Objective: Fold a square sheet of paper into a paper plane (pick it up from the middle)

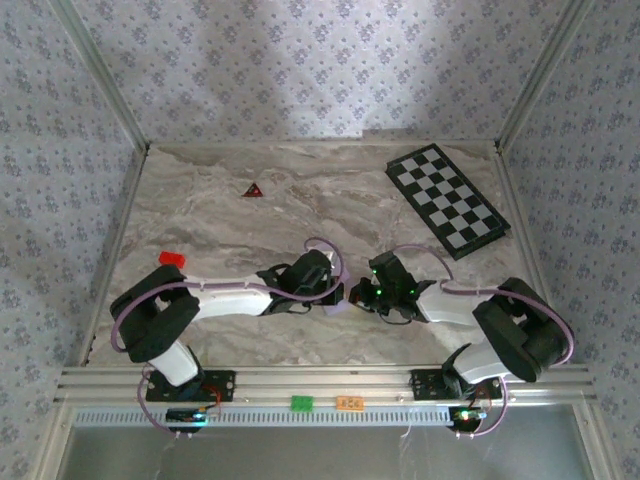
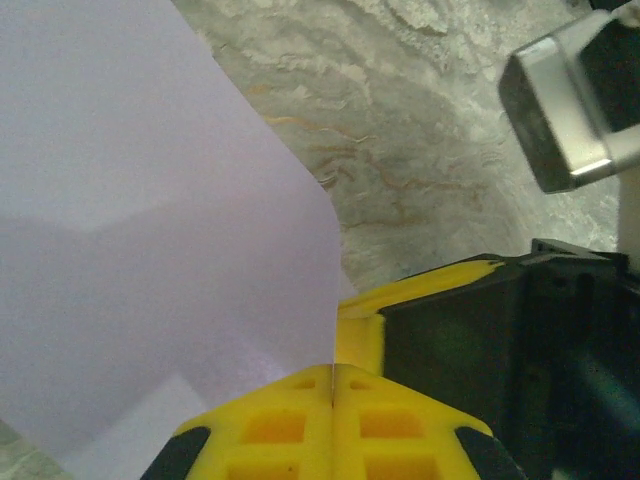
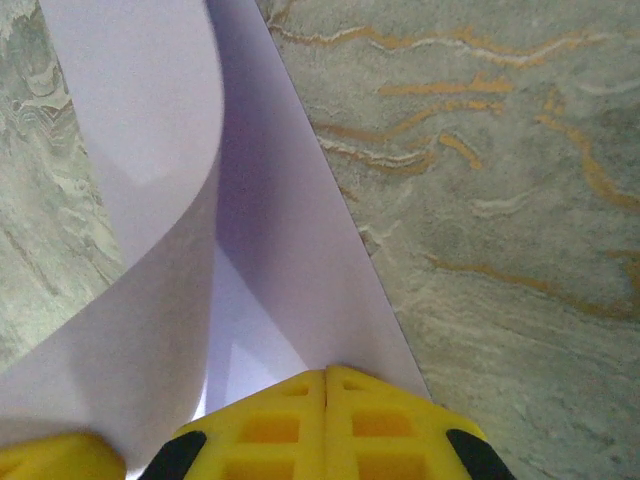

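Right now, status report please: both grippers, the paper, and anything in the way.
Left gripper shut on the square sheet of paper. Right gripper shut on it too. Sheet curls between them. Checkered board, red triangle well clear.

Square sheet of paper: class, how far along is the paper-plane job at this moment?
Done: the square sheet of paper is gripped, with the left tool and right tool both shut on it. In hand: in the right wrist view the sheet curves over itself above the marble table, which looks like the start of a fold. Left: no pointed dart shape shows yet, so most of the folding is probably undone.
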Motion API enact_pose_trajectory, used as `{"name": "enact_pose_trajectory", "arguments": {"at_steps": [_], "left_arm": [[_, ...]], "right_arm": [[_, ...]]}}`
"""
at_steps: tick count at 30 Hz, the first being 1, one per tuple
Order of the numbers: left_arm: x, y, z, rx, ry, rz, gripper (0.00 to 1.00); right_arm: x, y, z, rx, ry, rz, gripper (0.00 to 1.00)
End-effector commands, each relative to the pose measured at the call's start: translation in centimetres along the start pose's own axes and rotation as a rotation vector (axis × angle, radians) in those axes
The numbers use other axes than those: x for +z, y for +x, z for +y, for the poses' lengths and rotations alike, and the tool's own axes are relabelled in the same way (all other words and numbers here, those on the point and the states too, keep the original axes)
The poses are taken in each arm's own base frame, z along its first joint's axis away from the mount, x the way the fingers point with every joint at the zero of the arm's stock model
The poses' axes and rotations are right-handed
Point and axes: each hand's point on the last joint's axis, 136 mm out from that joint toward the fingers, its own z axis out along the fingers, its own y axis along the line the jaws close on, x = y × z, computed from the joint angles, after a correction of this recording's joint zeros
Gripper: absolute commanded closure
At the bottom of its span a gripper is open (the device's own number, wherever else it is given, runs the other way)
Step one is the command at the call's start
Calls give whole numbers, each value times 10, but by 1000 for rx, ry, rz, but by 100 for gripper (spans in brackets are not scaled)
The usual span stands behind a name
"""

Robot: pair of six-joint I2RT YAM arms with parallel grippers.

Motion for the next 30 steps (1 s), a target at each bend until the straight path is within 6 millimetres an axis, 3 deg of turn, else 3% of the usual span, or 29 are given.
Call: {"name": "enact_pose_trajectory", "arguments": {"at_steps": [1, 9, 20, 30], "left_arm": [[1, 0, -5, -1, 94, 42, 100], [0, -5, -1, 32, 97, 67, 100], [-1, -5, 33, 65, -11, 47, 100], [2, -7, 47, 88, -51, 43, 100]], "right_arm": [[-1, 11, -26, 12, 95, 39, 100], [1, 11, -27, 7, 117, 56, 100], [2, 11, -21, -3, 102, 65, 100], [1, 11, -18, -10, 99, 72, 100]]}}
